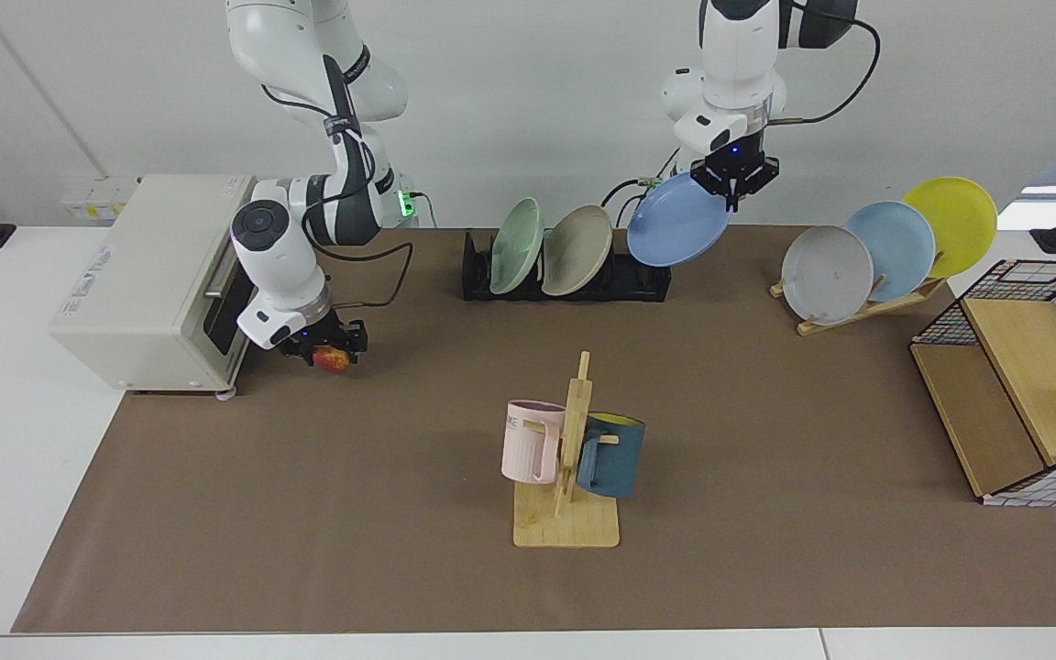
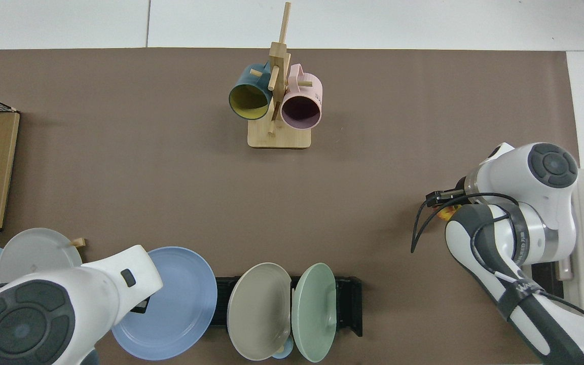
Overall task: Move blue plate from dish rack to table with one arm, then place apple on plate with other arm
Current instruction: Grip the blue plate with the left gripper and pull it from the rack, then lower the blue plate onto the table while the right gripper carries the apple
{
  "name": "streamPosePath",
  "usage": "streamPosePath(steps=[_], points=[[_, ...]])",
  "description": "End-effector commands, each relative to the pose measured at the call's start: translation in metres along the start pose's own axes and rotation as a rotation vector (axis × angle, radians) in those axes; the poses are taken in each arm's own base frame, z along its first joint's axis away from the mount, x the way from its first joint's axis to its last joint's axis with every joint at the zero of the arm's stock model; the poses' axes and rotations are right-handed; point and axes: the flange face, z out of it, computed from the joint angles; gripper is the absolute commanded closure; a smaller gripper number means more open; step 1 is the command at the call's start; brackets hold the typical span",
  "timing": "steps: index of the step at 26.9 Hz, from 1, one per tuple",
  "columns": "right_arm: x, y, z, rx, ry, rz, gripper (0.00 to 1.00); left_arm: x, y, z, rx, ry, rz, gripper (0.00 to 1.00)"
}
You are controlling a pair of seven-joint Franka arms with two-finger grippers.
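Left hand (image 1: 733, 190) clamped on upper rim of blue plate (image 1: 677, 220); plate hangs tilted below it, clear of the dish rack (image 1: 647, 277). Right hand (image 1: 326, 346) grips apple (image 1: 333, 360) low over the bench (image 1: 766, 412), beside toaster oven (image 1: 148, 275).

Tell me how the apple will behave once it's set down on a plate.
The apple, held low over the brown mat by the right gripper, is small and round, so it may roll if released off-centre. The blue plate in the left gripper looks shallow; its low rim probably offers little stop.
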Motion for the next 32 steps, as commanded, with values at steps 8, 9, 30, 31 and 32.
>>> streamPosePath(steps=[8,9,30,31,32], points=[[0.009,-0.015,-0.042,0.063,0.009,-0.008,1.0,0.055,-0.053,0.015,-0.16,0.008,-0.143,1.0],[0.012,-0.018,-0.049,0.064,0.017,-0.012,1.0,0.062,-0.055,0.022,-0.18,0.004,-0.152,1.0],[0.039,-0.085,-0.172,0.192,0.109,0.039,1.0,0.133,-0.014,0.111,-0.441,0.067,-0.138,1.0],[0.037,-0.092,-0.173,0.201,0.105,0.053,1.0,0.135,-0.004,0.119,-0.455,0.076,-0.141,1.0],[0.036,-0.099,-0.172,0.21,0.094,0.077,1.0,0.138,0.003,0.127,-0.47,0.081,-0.145,1.0]])
